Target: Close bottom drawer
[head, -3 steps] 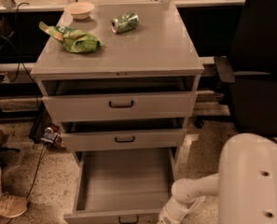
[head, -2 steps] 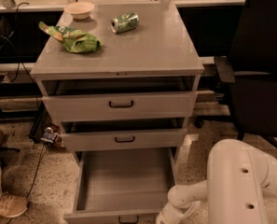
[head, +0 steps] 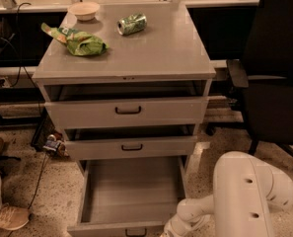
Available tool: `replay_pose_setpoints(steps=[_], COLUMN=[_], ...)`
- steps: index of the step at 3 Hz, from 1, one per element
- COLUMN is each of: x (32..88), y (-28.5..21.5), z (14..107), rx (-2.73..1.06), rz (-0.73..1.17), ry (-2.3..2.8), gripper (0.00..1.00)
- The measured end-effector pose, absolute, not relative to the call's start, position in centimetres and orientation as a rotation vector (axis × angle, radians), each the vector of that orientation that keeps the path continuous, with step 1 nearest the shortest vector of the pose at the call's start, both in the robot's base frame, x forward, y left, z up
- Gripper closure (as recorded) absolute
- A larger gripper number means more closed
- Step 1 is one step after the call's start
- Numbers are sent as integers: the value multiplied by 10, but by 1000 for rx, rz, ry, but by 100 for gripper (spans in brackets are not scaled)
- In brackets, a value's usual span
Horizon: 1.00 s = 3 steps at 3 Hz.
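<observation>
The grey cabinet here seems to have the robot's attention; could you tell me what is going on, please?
The robot's white arm reaches down beside the cabinet, its gripper low at the picture's bottom edge, by the front right corner of the bottom drawer. That drawer is pulled far out, not yet closed. The top drawer and middle drawer are slightly ajar.

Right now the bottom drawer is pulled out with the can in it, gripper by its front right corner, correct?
No: camera view shows the can on the cabinet top. The bottom drawer is pulled out, gripper by its front right corner.
</observation>
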<state>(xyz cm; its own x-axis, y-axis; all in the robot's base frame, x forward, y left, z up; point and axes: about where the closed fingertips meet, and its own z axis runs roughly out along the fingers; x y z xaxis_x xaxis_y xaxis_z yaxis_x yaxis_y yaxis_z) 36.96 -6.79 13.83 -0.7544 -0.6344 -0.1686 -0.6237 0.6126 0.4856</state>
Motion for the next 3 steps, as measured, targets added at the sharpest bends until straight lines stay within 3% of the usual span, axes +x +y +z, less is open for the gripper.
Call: replay_pose_setpoints(steps=[3], x=[421], y=[-60], z=[137], rx=[1201], rz=[-826], ry=[-2971], gripper=[100])
